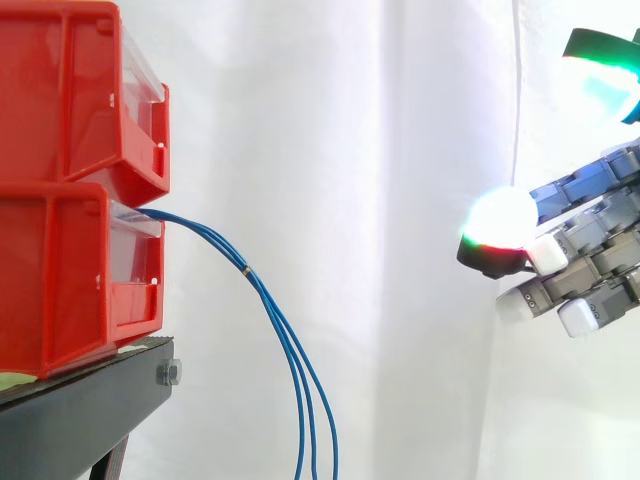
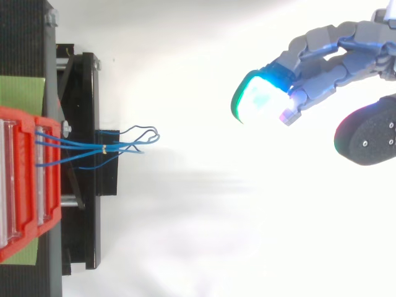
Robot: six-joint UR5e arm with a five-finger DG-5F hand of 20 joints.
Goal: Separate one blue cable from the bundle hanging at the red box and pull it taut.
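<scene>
Several thin blue cables (image 1: pixel 285 345) come out of the lower red box (image 1: pixel 70 275) and hang down in a bundle, bound by a small pale tie (image 1: pixel 247 269). From above, the bundle (image 2: pixel 124 147) fans out past the tie (image 2: pixel 104 149) beside the red box (image 2: pixel 28 185). My hand (image 1: pixel 585 255) is at the right edge, well clear of the cables, with its fingers stretched toward them and nothing between them. In the top view the hand (image 2: pixel 334 59) reaches in from the upper right, its glowing fingertips (image 2: pixel 263 96) pointing at the bundle.
A second red box (image 1: pixel 85 95) is stacked on the lower one. Both rest on a black stand (image 1: pixel 85 405) with a bolt at its end. A white curtain hangs behind. Wide free space lies between the cables and my hand.
</scene>
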